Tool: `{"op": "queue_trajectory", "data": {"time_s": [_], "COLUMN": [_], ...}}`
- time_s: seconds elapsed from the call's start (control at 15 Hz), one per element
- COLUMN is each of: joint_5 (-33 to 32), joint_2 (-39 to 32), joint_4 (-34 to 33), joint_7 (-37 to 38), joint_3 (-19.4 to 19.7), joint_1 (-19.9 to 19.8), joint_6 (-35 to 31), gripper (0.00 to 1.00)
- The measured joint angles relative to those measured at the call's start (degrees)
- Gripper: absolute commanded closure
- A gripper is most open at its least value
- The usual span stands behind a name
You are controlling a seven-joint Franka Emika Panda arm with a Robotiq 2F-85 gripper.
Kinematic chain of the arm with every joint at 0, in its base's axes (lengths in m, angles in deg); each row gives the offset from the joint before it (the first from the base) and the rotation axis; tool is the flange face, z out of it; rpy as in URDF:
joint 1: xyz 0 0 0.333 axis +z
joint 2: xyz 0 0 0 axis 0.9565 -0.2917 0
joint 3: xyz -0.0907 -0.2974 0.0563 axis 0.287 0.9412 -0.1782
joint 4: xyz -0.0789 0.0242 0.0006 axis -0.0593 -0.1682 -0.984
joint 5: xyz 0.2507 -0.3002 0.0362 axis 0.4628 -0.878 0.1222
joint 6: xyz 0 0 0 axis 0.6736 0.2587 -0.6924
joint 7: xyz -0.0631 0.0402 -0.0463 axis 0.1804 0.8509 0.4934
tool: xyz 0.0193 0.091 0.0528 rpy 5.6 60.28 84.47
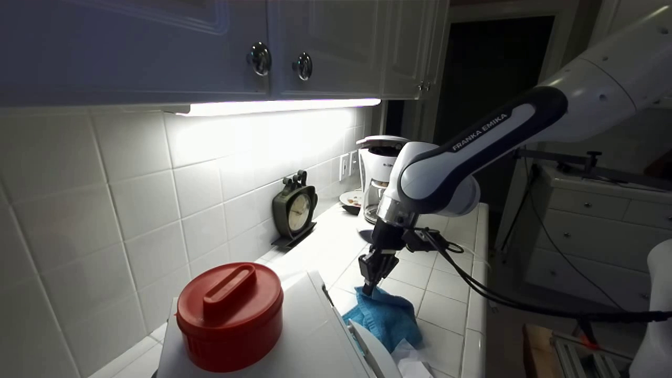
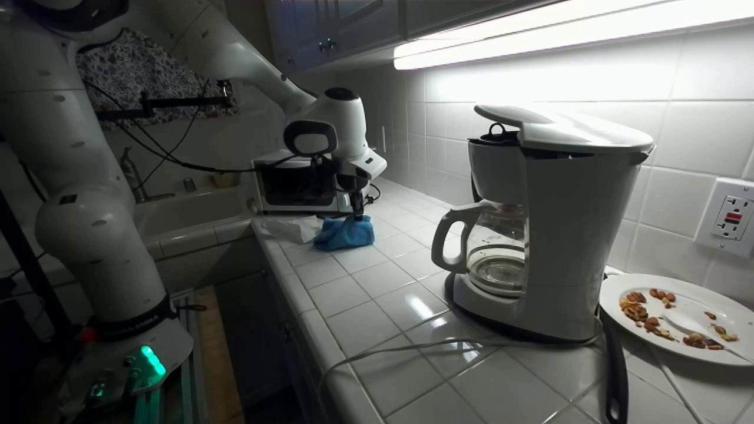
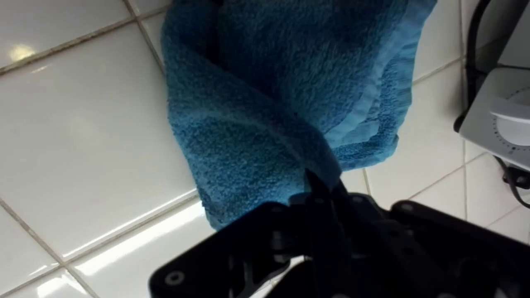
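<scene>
loosely bunched, fuzzy blue cloth (image 3: 273, 95)

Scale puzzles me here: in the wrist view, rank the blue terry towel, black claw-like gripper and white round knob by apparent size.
1. Blue terry towel
2. Black claw-like gripper, probably enlarged by nearness
3. White round knob, partly outside the frame

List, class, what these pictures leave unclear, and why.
Red container: inside hidden by its lid, in an exterior view.
Beneath the blue cloth: covered by it, wrist view.
White knob: right side cut off by edge, wrist view.
Green-cased dial: markings too small, in an exterior view.
</scene>
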Motion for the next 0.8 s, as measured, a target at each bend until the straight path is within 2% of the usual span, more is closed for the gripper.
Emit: {"op": "queue_trajectory", "data": {"time_s": [0.07,0.13,0.2,0.27,0.33,0.4,0.8], "joint_5": [0.00,0.00,0.00,0.00,0.00,0.00,0.00], "joint_2": [-0.73,-1.41,-2.06,-2.65,-3.23,-3.78,-4.40], "joint_4": [-0.35,-0.65,-0.95,-1.19,-1.47,-1.78,-2.57], "joint_7": [-0.11,-0.21,-0.28,-0.30,-0.32,-0.33,-0.34], "joint_3": [-0.18,-0.32,-0.45,-0.56,-0.69,-0.79,-1.16], "joint_1": [0.00,-0.01,-0.05,-0.09,-0.15,-0.21,-0.43], "joint_6": [0.57,1.08,1.55,1.88,2.21,2.59,3.05], "gripper": [0.87,0.93,0.94,0.85,0.68,0.67,0.26]}}
